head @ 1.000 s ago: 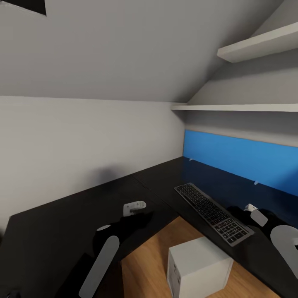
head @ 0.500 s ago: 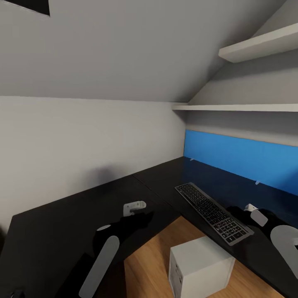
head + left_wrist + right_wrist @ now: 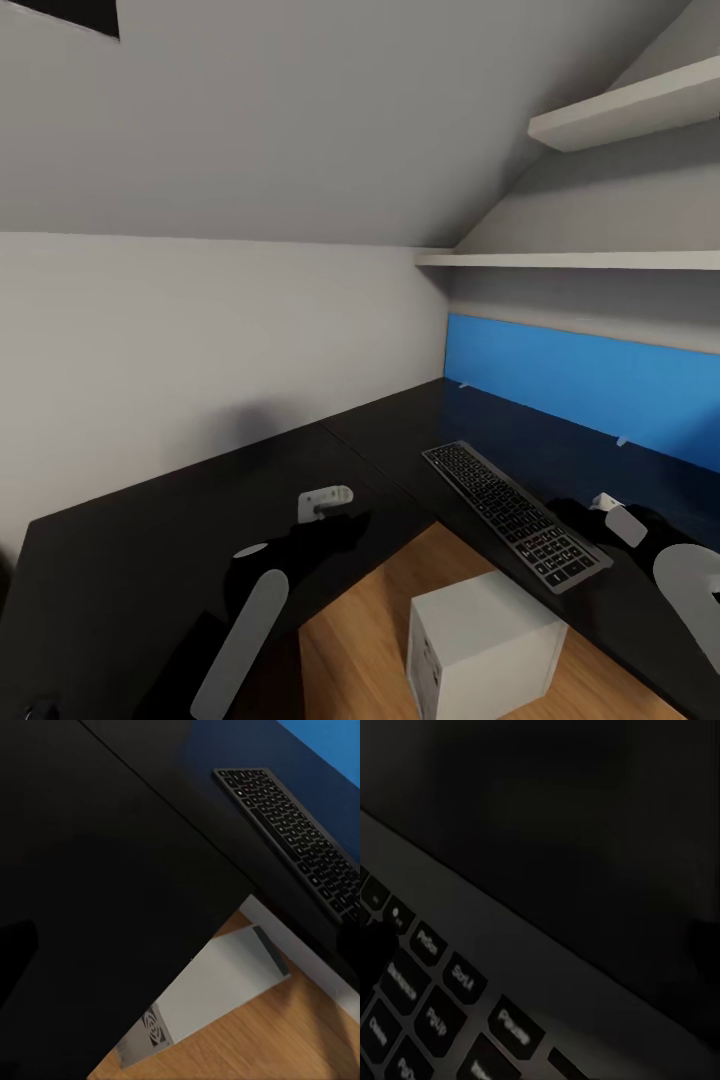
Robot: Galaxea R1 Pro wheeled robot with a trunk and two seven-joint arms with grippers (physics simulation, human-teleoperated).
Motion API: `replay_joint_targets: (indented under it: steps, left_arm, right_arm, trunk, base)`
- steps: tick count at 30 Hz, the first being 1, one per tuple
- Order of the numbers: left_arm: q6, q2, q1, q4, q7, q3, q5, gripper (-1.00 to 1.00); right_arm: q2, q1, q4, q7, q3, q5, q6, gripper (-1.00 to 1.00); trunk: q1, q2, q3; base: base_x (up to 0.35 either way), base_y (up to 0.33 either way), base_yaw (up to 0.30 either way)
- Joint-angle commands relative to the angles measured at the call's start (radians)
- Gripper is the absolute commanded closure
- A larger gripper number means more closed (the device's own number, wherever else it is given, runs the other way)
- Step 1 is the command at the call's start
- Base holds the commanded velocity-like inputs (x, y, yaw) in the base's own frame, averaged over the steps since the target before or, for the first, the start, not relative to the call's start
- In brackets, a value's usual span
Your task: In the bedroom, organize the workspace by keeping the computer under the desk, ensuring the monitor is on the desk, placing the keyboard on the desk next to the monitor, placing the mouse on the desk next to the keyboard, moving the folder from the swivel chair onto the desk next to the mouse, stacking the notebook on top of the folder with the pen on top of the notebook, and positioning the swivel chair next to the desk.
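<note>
The keyboard [image 3: 515,515] lies on the glossy black desk [image 3: 150,540], on the wing with the blue back panel, and shows again as a slanted keyboard [image 3: 296,840]. The pale computer [image 3: 482,645] stands on the wooden floor in the desk's inner corner, partly under the top; the same computer [image 3: 210,997] pokes out from under the desk edge. My left gripper [image 3: 325,500] hovers open over the bare left wing. My right gripper [image 3: 608,503] hovers open just past the keyboard's near end, its keys [image 3: 427,1005] very close. The monitor, mouse, folder, notebook, pen and swivel chair are out of view.
Two white wall shelves [image 3: 560,260] hang above the blue back panel [image 3: 590,385], under a sloped ceiling. A plain white wall runs behind the left wing. Wooden floor [image 3: 360,640] shows in the desk's inner corner.
The view shifted very slightly a second ago. Neither arm, the keyboard nor the computer has moved.
</note>
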Motion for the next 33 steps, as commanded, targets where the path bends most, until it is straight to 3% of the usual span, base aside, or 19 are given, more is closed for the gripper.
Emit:
replay_joint_targets:
  steps: [1,14,33]
  left_arm:
    - [0.002,0.0,-0.001,-0.001,0.01,-0.001,0.011,-1.0]
    - [0.002,0.0,-0.001,-0.001,0.011,0.0,0.012,-1.0]
    - [0.002,0.0,-0.001,-0.001,0.012,0.002,0.012,-1.0]
  right_arm:
    - [-0.001,0.0,0.012,0.001,-0.001,-0.004,0.006,-1.0]
    - [-0.001,0.0,0.012,0.001,0.0,-0.004,0.006,-1.0]
    - [0.007,0.0,0.012,0.001,0.002,-0.004,0.006,-1.0]
  trunk:
    - [0.0,0.0,-0.001]
    - [0.0,0.0,-0.001]
    - [0.0,0.0,-0.001]
  base:
    - [0.0,-0.063,0.0]
    - [-0.094,-0.167,0.0]
    - [-0.005,-0.009,0.057]
